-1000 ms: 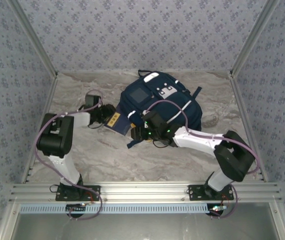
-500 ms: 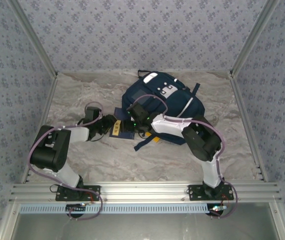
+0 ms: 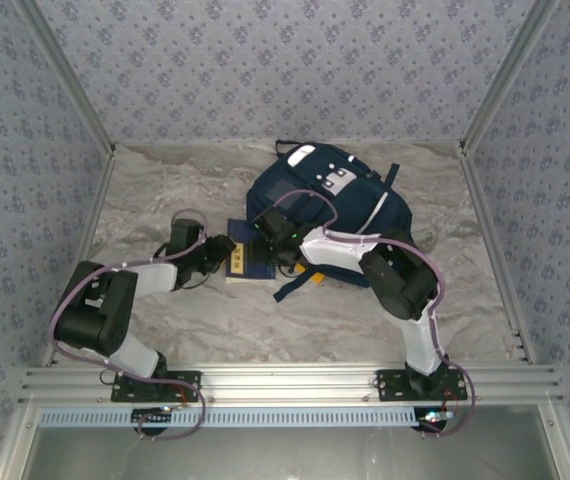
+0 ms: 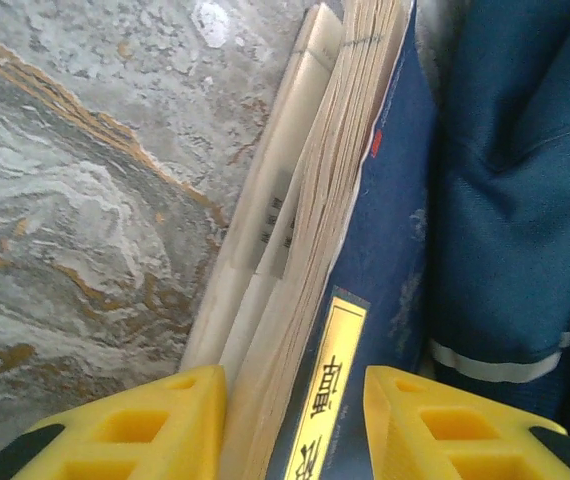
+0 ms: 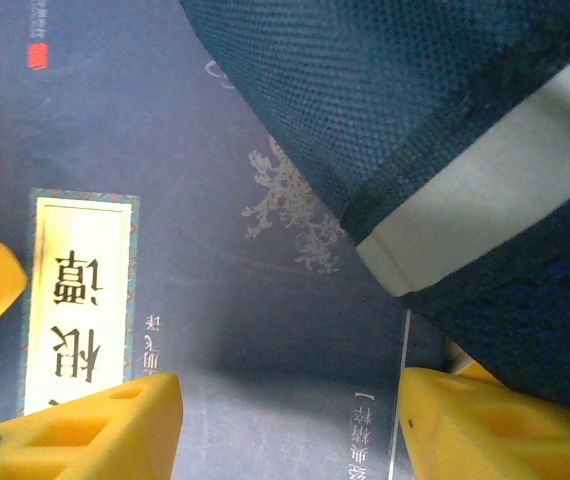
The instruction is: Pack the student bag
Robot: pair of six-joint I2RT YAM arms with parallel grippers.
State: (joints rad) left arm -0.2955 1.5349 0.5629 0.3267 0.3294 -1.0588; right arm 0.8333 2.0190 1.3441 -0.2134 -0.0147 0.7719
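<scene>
Left wrist view: the left hand [image 4: 295, 380] is set astride a blue book [image 4: 370, 250] on the table [image 4: 85, 200]; whether it is clamped cannot be told. The right hand [image 5: 290, 390] is spread apart above the cover. Beyond, mid-table, the navy backpack [image 3: 335, 205] overlaps the book, judged not yet packed.

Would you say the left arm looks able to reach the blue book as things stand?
Probably yes: the left pincer straddles the blue book, a finger on each side, and the student bag lies beside it.
</scene>
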